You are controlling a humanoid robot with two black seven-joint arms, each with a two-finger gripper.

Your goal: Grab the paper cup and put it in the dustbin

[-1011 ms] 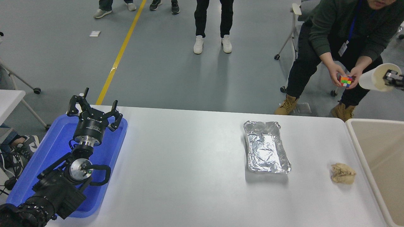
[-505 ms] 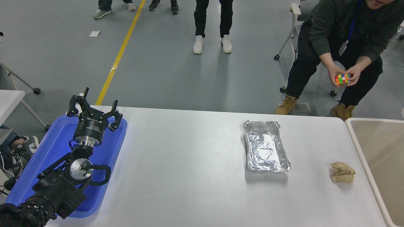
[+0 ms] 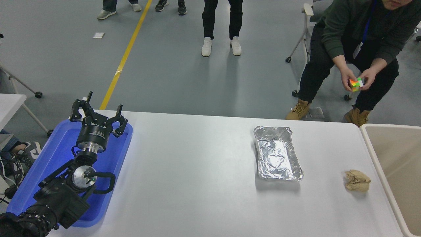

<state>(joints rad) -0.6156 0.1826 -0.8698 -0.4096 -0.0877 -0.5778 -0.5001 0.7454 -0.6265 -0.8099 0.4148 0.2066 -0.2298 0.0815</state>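
The beige dustbin [image 3: 370, 141] stands at the table's right end, cut off by the picture's right edge; what shows of its inside is bare. The paper cup is out of view. My right gripper and arm are out of view. My left arm is parked at the lower left, and its gripper [image 3: 97, 115] is open and empty above the blue tray.
A blue tray [image 3: 59, 154] lies at the left end under the left arm. A silver foil tray [image 3: 277, 158] lies right of centre. A crumpled tan paper wad [image 3: 357, 180] lies near the bin. A seated person [image 3: 358, 36] holds a coloured cube beyond the table's far right corner. Others stand further back.
One second ago my right gripper held the paper cup at the right edge, above the bin's far end. Gripper and cup have since left the view. The left arm has not moved.
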